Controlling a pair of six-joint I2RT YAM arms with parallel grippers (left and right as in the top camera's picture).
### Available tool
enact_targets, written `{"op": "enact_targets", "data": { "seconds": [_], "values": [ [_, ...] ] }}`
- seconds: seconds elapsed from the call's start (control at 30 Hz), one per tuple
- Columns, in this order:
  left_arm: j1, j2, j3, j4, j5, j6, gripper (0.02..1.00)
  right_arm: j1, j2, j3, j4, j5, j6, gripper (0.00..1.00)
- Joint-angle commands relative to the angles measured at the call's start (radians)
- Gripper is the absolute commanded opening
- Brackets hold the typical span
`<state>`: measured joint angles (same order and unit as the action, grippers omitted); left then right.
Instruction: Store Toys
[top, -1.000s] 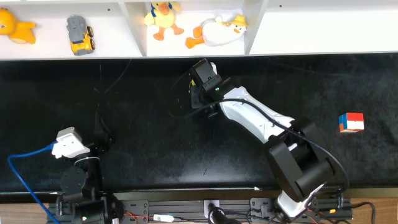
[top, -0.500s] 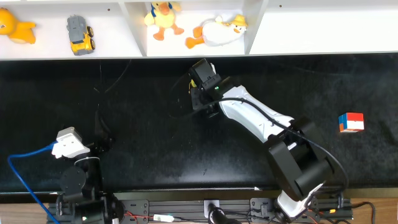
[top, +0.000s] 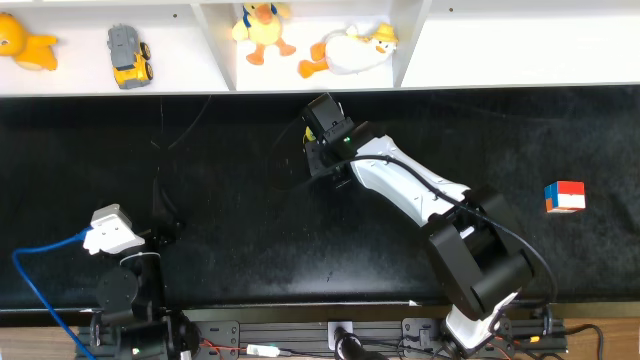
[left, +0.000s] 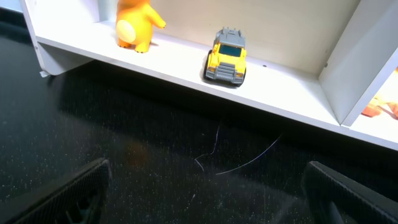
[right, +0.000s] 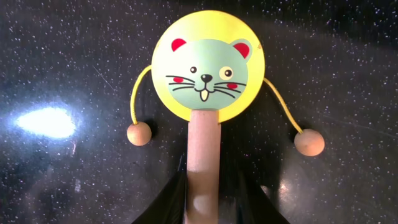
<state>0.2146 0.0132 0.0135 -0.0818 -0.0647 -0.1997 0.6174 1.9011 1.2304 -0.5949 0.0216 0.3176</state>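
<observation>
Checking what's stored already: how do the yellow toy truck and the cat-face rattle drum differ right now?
The toy truck stands on the white shelf; the rattle drum is over the black table. The toy truck is untouched; the rattle drum's handle sits in the right claw. The toy truck is boxy; the rattle drum is a round disc. Both are largely yellow.

Right arm (top: 420, 195): white shell, black joints, green light behind the gripper (right: 208, 205).
Left arm (top: 125, 285): black, white wrist block, blue cable.

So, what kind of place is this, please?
Likely a robot lab bench staged for toy tidying: a black worktop, a white shelf with compartments holding a toy truck and plush ducks.
</observation>
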Motion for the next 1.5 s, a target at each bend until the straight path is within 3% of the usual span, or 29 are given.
{"op": "enact_targets", "data": {
  "seconds": [0.03, 0.6, 0.9, 1.5],
  "values": [
    [-0.007, -0.01, -0.005, 0.002, 0.007, 0.023, 0.998, 0.004, 0.058, -0.016, -0.014, -0.003, -0.019, 0.163],
    [-0.007, -0.01, -0.005, 0.002, 0.007, 0.023, 0.998, 0.004, 0.058, -0.016, -0.014, -0.004, -0.025, 0.058],
    [-0.007, -0.01, -0.005, 0.002, 0.007, 0.023, 0.998, 0.004, 0.053, -0.002, -0.019, -0.059, 0.001, 0.047],
    [-0.007, -0.01, -0.005, 0.002, 0.007, 0.023, 0.998, 0.011, 0.04, 0.372, -0.357, -0.072, -0.031, 0.045]
  ]
}}
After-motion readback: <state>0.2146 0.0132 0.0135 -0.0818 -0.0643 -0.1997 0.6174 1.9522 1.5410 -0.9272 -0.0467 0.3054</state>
